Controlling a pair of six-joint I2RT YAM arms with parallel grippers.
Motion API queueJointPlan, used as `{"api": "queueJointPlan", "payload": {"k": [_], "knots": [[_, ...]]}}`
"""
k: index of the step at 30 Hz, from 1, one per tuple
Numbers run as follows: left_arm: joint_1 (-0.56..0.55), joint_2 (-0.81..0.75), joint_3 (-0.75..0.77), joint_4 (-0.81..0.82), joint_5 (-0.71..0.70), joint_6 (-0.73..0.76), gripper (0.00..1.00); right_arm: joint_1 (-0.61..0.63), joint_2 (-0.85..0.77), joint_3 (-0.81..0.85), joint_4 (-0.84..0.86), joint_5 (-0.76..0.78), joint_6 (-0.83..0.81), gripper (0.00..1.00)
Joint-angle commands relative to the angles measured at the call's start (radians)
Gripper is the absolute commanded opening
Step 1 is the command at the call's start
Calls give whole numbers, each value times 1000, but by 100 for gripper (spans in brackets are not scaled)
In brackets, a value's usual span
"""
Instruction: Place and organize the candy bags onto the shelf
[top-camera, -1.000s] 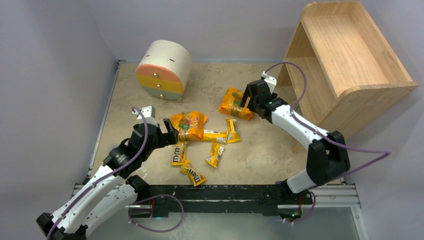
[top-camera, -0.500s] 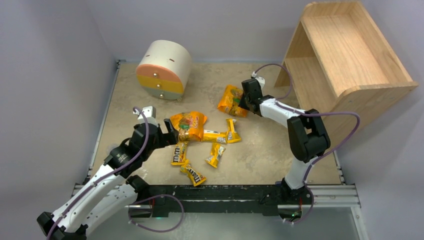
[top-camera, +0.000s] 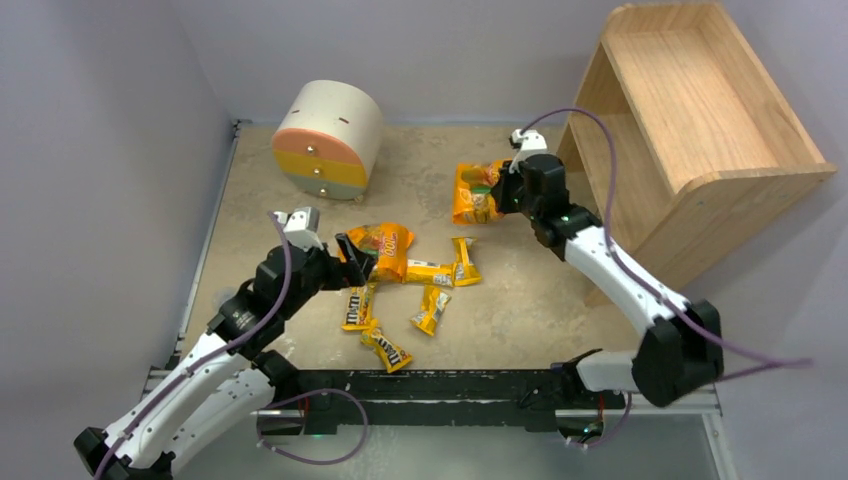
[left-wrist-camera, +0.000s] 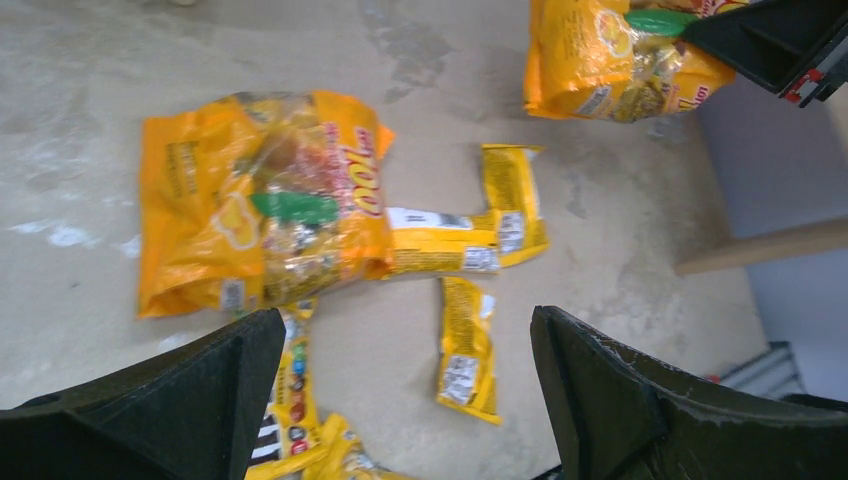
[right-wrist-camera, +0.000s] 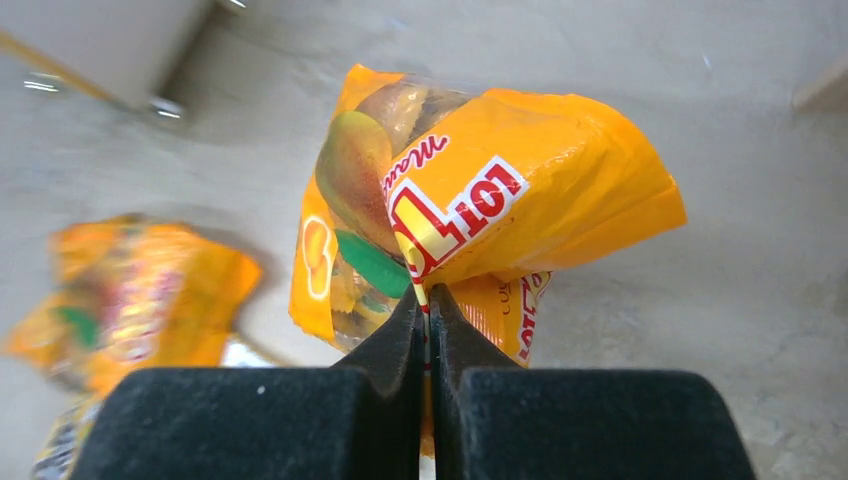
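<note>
My right gripper is shut on an edge of one orange candy bag, which hangs crumpled above the table just left of the wooden shelf; from above, that bag sits at the gripper. A second orange bag lies flat mid-table. Several small yellow M&M's packets are scattered beside and below it. My left gripper hovers open over them, nothing between its fingers. In the left wrist view the flat bag and a packet lie ahead of the open gripper.
A round cream cabinet with orange, yellow and green drawers stands at the back left. The shelf's open side faces the table from the back right corner. A metal rail runs along the near edge. Grey walls enclose the table.
The right gripper shut on the orange bag and raised it, swinging it slightly toward the shelf. The left gripper edged a little forward over the packets, still open.
</note>
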Motion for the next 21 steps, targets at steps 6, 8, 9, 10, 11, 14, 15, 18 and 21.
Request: {"api": "queueJointPlan", "payload": {"k": [6,8,9,10,11,14,15,18,21], "knots": [[3,-71,-158,574,299,-197,100,2,-320,-46,213,-566,210,0],[2,-63,-167,636,288,-217,100,3,-336,-64,257,-655,263,0],[3,-61,-170,671,285,-225,100,4,-339,-65,262,-684,285,0],[3,-58,-174,710,291,-232,100,4,-340,-64,261,-720,298,0],[2,-51,-178,753,299,-237,100,8,-341,-64,263,-759,311,0],[2,-10,-165,819,316,-249,100,23,-351,-78,302,-824,368,0],[2,6,-162,836,326,-247,100,29,-358,-81,310,-825,378,0],[2,56,-166,868,342,-265,100,64,-379,-100,342,-793,392,0],[2,78,-177,870,343,-280,100,89,-389,-94,363,-762,398,0]]}}
